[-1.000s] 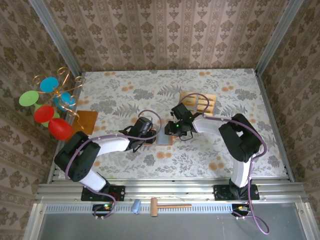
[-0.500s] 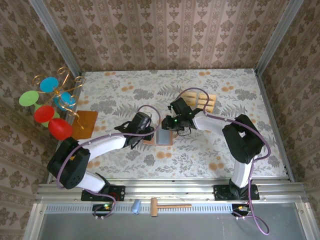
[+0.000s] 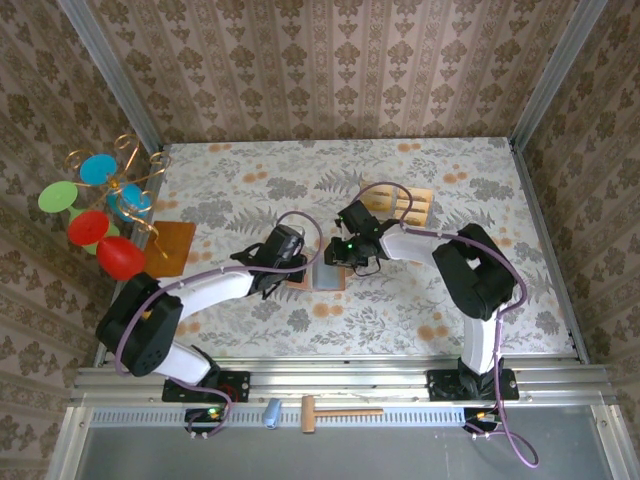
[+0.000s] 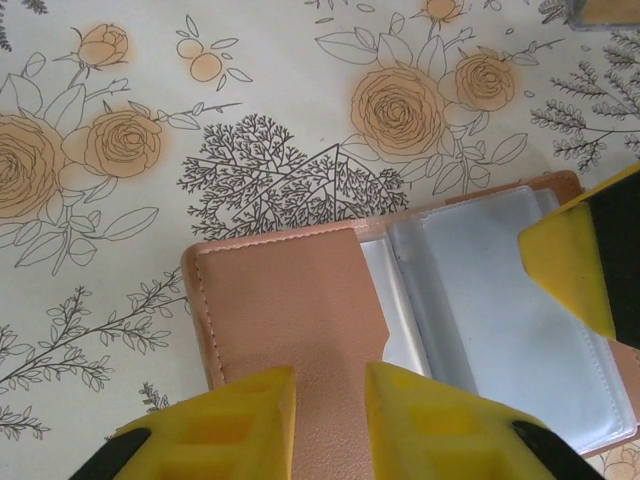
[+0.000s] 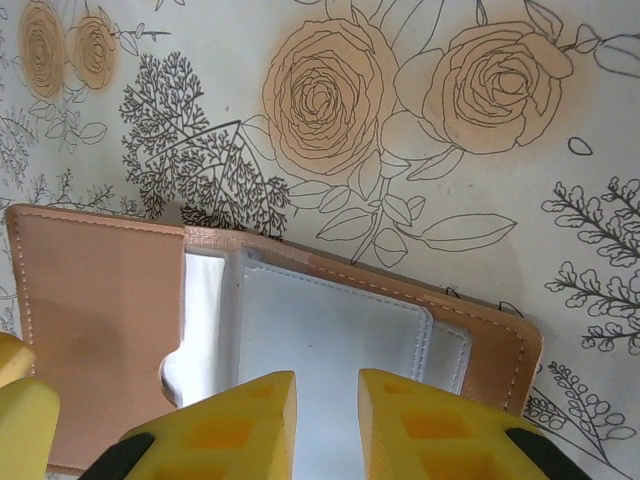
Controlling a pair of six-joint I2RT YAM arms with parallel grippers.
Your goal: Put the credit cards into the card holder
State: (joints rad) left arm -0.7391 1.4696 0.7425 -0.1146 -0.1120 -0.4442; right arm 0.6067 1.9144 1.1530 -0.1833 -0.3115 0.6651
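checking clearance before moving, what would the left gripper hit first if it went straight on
Likely the card holder: the left gripper points at its brown flap, though depth is unclear.

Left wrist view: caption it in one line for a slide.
Open card holder on floral table, clear sleeves exposed, left hand low over its brown flap.

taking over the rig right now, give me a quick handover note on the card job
Left gripper: jaws nearly together over the card holder, on its leather side; whether they pinch it cannot be told.
Right gripper: jaws nearly together over the clear sleeves; same doubt.
The card holder lies open and flat between both grippers. The credit cards lie in a group beyond it, toward the far right; neither gripper holds one.
Done: holder open. Left: every card; the sleeves that show look empty.
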